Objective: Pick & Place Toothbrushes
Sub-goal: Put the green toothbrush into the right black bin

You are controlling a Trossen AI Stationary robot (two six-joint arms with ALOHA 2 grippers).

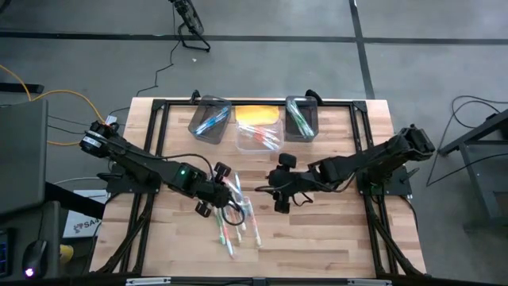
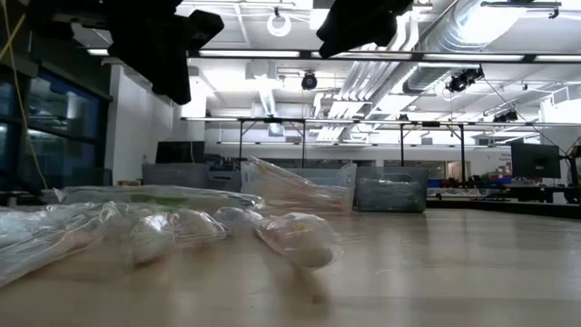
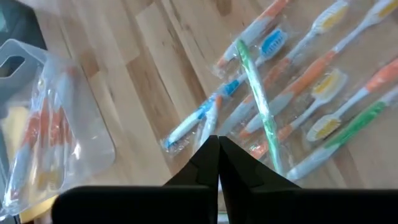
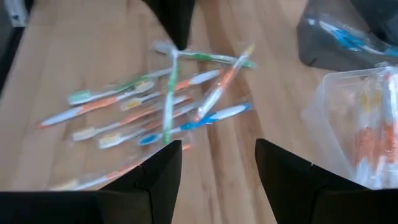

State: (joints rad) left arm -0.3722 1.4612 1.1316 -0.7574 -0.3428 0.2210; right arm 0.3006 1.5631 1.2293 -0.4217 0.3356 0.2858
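Several wrapped toothbrushes (image 1: 236,218) with green, blue and orange handles lie in a loose pile on the wooden table, near its middle. The pile also shows in the left wrist view (image 3: 298,93), the right wrist view (image 4: 155,106) and the low view (image 2: 182,227). My left gripper (image 1: 225,193) hangs above the pile's left part with its fingers shut (image 3: 217,146) and nothing between them. My right gripper (image 1: 272,183) is open (image 4: 217,155) and empty. It is above the table, right of the pile, and points toward it.
Three bins stand at the table's far edge. A dark bin (image 1: 208,119) holds blue brushes, a clear bin (image 1: 258,131) holds orange ones over something yellow, and a second dark bin (image 1: 302,117) holds green ones. Bare wood lies right of the pile.
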